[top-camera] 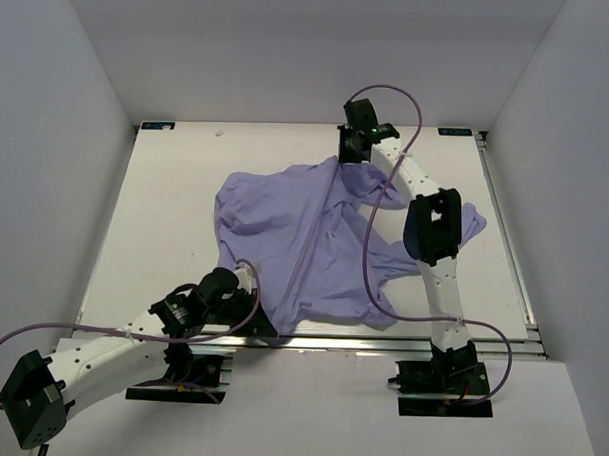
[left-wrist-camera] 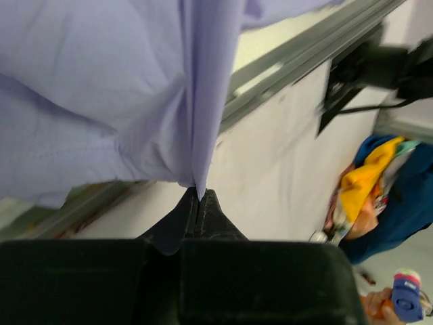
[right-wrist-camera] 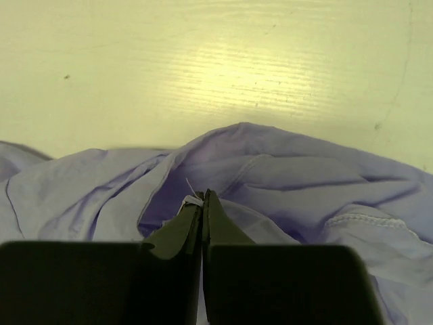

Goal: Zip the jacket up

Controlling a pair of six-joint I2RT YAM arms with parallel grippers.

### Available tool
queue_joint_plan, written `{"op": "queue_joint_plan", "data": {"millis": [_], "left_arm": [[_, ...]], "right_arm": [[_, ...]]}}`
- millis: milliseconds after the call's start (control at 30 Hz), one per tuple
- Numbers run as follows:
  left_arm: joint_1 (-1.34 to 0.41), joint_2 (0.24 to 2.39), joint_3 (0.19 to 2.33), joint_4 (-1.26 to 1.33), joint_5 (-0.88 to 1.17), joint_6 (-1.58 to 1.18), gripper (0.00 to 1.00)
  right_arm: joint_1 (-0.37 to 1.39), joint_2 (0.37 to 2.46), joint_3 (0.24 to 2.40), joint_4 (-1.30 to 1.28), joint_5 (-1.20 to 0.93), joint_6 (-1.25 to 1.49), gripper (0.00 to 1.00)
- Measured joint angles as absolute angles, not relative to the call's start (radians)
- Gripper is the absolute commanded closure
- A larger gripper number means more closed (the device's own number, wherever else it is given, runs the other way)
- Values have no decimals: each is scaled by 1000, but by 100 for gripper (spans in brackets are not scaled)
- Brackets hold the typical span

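The lavender jacket (top-camera: 304, 238) lies crumpled on the white table, its front edge pulled into a taut ridge from near left to far right. My left gripper (top-camera: 264, 317) is shut on the jacket's bottom hem at the table's near edge; in the left wrist view (left-wrist-camera: 198, 195) the cloth (left-wrist-camera: 101, 88) hangs pinched between the fingertips. My right gripper (top-camera: 345, 154) is shut at the jacket's far top end; in the right wrist view (right-wrist-camera: 201, 196) a small white bit, perhaps the zipper pull (right-wrist-camera: 190, 200), shows at the tips against the cloth (right-wrist-camera: 304, 183).
White walls enclose the table on three sides. An aluminium rail (top-camera: 381, 341) runs along the near edge. My right arm (top-camera: 434, 233) lies over the jacket's right sleeve. Colourful items (left-wrist-camera: 379, 183) lie on the floor beyond the table.
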State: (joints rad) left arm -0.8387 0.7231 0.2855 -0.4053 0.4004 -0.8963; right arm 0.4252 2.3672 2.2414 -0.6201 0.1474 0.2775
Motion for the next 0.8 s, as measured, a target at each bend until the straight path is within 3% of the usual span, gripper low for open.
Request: {"op": "queue_joint_plan", "data": {"millis": [200, 233, 267, 300, 333, 367, 400, 433, 600, 800], "left_arm": [[-835, 695, 243, -331, 365, -949, 100], [-834, 699, 243, -332, 357, -952, 100], [-834, 704, 244, -331, 352, -955, 88], [-835, 712, 250, -347, 366, -952, 69], [-843, 724, 253, -385, 397, -945, 50], [-856, 745, 257, -428, 413, -946, 19], [-865, 769, 264, -473, 420, -936, 6], [-868, 796, 282, -527, 420, -934, 2], [-870, 854, 544, -714, 296, -897, 2], [-867, 897, 830, -855, 12, -875, 2]], "right_arm": [[373, 2424, 2210, -566, 48, 276, 100], [371, 2428, 2210, -555, 28, 276, 89], [369, 2430, 2210, -535, 5, 275, 77], [369, 2430, 2210, -493, 8, 273, 65], [362, 2431, 2210, -423, 7, 271, 47], [349, 2428, 2210, -361, 1, 269, 28], [335, 2420, 2210, -316, -6, 269, 17], [319, 2407, 2201, -277, -14, 261, 11], [258, 2191, 2009, -241, -17, 232, 11], [263, 1690, 1589, -254, 52, 252, 11]]}}
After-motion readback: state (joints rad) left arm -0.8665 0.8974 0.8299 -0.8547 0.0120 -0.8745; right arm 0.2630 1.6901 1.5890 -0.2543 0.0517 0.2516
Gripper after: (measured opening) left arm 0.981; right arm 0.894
